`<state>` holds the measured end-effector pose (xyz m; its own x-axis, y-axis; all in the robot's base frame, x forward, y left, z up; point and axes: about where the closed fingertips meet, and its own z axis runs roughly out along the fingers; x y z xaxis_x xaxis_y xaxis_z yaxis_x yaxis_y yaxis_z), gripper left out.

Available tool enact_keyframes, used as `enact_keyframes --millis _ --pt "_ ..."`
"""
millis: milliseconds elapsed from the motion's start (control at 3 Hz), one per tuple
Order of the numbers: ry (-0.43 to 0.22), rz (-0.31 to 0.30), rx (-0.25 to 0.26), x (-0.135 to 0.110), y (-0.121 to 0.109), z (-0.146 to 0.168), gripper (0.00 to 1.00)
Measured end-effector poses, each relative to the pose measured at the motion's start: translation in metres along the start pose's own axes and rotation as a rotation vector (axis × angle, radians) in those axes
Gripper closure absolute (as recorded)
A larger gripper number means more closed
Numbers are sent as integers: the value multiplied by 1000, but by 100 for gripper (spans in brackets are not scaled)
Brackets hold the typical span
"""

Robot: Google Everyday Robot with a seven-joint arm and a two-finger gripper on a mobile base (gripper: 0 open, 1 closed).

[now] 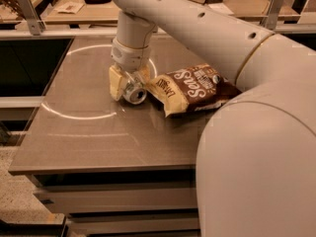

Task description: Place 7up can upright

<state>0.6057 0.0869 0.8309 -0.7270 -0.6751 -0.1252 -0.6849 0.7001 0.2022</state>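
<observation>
The 7up can (134,93) lies on its side on the brown table (98,137), its silver end facing the camera. My gripper (130,83) comes down from above and straddles the can. One cream finger (117,83) flanks the can's left side and the other (144,75) its right side, but the gripper is not yet shut on the can. The can's body is mostly hidden by the fingers and wrist.
A brown-and-yellow chip bag (190,88) lies flat just right of the can, nearly touching it. My large white arm (256,132) fills the right of the view. A metal rail (29,14) and another table with small items stand behind.
</observation>
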Motion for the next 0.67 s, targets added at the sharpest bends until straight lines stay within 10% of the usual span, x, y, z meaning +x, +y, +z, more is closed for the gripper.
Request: enact_keyframes --millis 667 --pt "0 0 0 -1 1 -5 97"
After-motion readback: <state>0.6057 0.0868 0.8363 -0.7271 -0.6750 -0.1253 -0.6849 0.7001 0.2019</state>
